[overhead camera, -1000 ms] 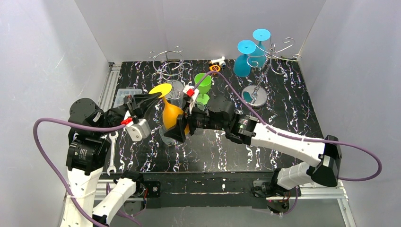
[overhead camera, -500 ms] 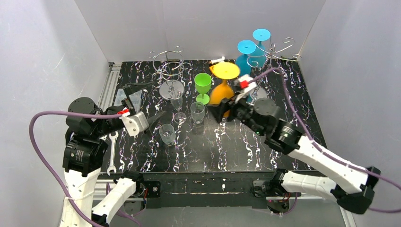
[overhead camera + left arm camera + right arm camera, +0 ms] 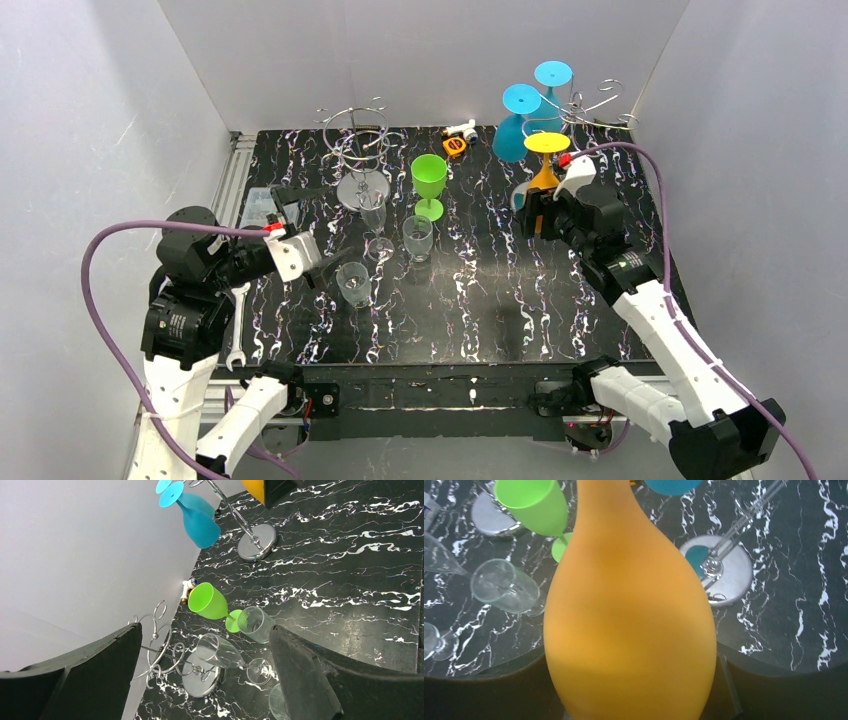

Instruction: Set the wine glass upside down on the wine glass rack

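Pinching the inverted orange wine glass, the right jaws hold it beside the rack — left jaws spread, empty.

Bowl of the orange plastic wine glass hidden behind your right gripper from above, rim and foot cropped in your wrist view, small white-orange object unidentifiable.

Top external: fixed, high behind the robot, looking down over the table.
Left wrist: at 9 o'clock, rolled sideways, facing 2 o'clock, distant.
Right wrist: at 2 o'clock, facing down, tight against the orange glass.
Shared by all: green glass.
Shared by both wrists: rack base.
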